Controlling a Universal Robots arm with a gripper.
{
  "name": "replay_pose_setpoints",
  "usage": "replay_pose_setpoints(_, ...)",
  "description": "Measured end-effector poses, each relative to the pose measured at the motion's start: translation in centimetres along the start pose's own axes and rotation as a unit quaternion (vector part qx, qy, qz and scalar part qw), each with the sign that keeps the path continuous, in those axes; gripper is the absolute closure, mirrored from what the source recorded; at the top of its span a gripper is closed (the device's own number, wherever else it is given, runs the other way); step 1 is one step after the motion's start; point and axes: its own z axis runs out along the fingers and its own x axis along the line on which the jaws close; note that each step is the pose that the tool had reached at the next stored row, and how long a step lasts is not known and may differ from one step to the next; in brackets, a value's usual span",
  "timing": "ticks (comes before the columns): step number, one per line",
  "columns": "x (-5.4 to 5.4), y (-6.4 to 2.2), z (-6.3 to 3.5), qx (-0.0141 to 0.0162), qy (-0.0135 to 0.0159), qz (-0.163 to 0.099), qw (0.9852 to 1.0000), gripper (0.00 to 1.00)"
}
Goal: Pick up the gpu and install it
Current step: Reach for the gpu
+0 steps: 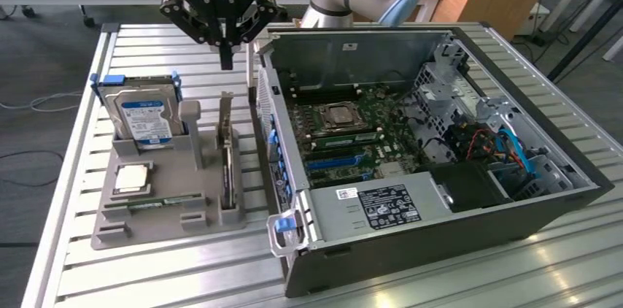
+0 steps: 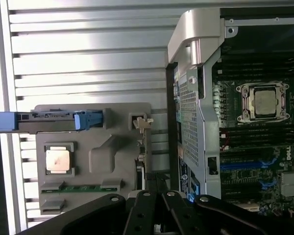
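Hovering hand (image 1: 227, 63) clenched, empty, gpu (image 1: 226, 155) upright in grey holder (image 1: 160, 214) under it, not touching

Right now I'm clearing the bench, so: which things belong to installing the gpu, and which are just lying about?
In the job: gpu, standing on edge in the grey holder; shut gripper above it; open computer case.
Lying about: hard drive, processor chip, RAM stick, all in the same holder.

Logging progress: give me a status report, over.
Tool shut, empty, hovering. Thin dark gpu card upright in grey plastic holder, untouched. Open metal computer case close alongside.
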Motion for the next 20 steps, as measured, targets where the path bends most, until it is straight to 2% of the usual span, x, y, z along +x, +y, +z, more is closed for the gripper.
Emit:
replay_pose_setpoints(5, 0.0, -0.8, -0.02, 0.0, 0.0, 0.0, 1.0, 0.89)
replay_pose_setpoints(20, -0.1, -4.01, -0.1, 0.0, 0.0, 0.0, 1.0, 0.89)
